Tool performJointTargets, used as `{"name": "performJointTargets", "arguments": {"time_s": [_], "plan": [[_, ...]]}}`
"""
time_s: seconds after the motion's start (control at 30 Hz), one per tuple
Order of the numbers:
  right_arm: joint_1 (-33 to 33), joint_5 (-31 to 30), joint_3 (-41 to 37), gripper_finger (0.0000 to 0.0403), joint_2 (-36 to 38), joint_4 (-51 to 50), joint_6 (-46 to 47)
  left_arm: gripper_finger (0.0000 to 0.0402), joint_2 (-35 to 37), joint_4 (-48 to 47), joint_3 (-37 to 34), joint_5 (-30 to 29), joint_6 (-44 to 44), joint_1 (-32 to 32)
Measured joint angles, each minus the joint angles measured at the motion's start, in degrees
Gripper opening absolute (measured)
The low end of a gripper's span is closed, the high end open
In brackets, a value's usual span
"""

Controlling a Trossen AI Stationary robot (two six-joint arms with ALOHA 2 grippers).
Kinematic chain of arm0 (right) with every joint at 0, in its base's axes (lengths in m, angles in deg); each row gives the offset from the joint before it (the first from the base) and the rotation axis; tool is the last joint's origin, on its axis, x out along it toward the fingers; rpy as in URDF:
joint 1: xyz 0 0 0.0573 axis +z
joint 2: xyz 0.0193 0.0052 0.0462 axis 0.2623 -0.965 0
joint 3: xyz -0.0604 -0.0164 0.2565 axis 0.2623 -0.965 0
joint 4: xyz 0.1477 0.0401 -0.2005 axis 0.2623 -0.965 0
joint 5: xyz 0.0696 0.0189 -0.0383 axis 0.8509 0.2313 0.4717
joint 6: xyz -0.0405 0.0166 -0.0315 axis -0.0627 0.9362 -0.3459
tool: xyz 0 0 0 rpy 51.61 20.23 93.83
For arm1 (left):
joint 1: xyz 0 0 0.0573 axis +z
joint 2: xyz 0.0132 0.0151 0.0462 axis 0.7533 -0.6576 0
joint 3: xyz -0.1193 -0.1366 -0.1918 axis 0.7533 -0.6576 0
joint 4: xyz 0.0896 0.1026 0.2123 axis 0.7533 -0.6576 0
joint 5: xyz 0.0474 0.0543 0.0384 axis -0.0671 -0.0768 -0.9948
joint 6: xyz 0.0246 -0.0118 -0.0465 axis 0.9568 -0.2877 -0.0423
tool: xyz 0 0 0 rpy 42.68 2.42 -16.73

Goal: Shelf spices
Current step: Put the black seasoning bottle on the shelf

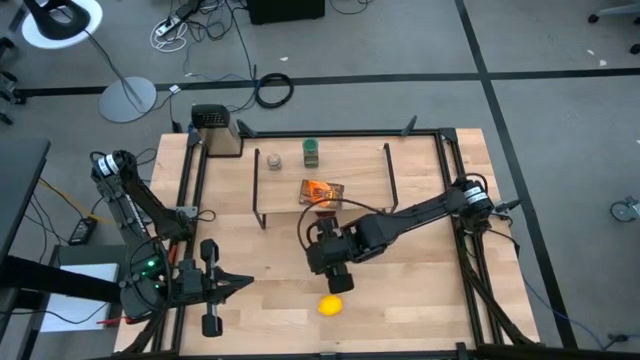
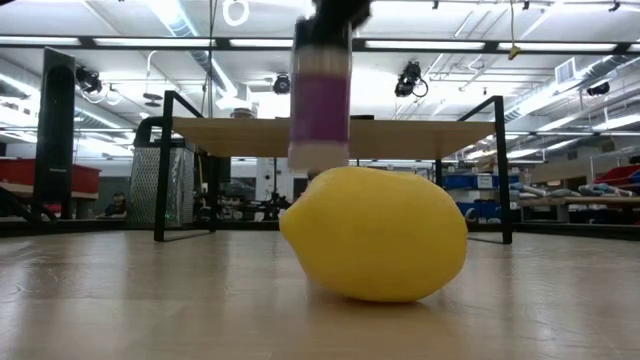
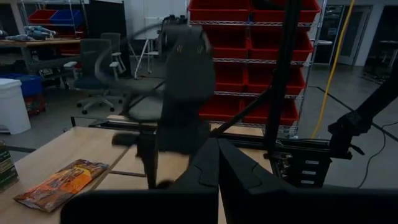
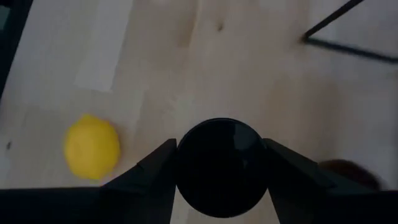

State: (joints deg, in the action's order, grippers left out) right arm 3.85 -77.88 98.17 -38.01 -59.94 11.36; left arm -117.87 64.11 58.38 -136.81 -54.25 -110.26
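The shelf [image 1: 355, 172] stands at the table's far middle. On its wooden top stand the pale beige jar [image 1: 272, 158] and the green jar [image 1: 311, 152], and the orange packet [image 1: 322, 190] lies flat near its front edge. My right gripper [image 1: 338, 270] hovers in front of the shelf, shut on the purple jar [image 2: 320, 100], whose black lid [image 4: 221, 165] shows in the right wrist view. My left gripper [image 1: 243, 284] waits shut at the near left of the table, touching nothing. My right gripper pinches the purple jar by its black lid [image 4: 186, 169], one finger [image 4: 155, 171] on each side. The fingers come from above, pointing down. The jar hangs upright below them, its bottom [image 2: 318, 160] lifted clear of the table.
A yellow lemon [image 1: 331, 305] lies on the table just nearer than the held jar, and it looms large in the low view [image 2: 375, 235]. A small dark red round object [image 4: 345, 171] lies beside the gripper. A metal mesh box [image 1: 215, 130] stands at the shelf's far left.
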Motion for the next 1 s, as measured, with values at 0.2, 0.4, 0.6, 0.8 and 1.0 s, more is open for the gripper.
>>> {"name": "performJointTargets", "arguments": {"time_s": [0.2,0.4,0.6,0.8,1.0], "plan": [[1.6,-7.9,14.59,0.0201,0.04,-11.75,-1.35,0.0004,0.0,0.0,0.0,0.0,0.0,0.0],[1.59,-16.85,26.92,0.0201,1.3,-20.67,-1.68,0.0004,0.0,0.02,0.0,0.0,-0.02,0.0],[-1.71,-21.76,23.9,0.0201,9.45,-23.33,0.93,0.0004,0.0,0.12,0.0,0.02,-0.03,0.0],[-6.58,-23.08,23.88,0.0201,14.19,-24.09,2.23,0.0004,0.0,0.0,0.0,0.0,-0.02,0.0],[-14.32,-19.26,23.85,0.0201,14.36,-25.49,2.83,0.0004,0.0,0.02,0.0,0.0,-0.02,0.0]]}}
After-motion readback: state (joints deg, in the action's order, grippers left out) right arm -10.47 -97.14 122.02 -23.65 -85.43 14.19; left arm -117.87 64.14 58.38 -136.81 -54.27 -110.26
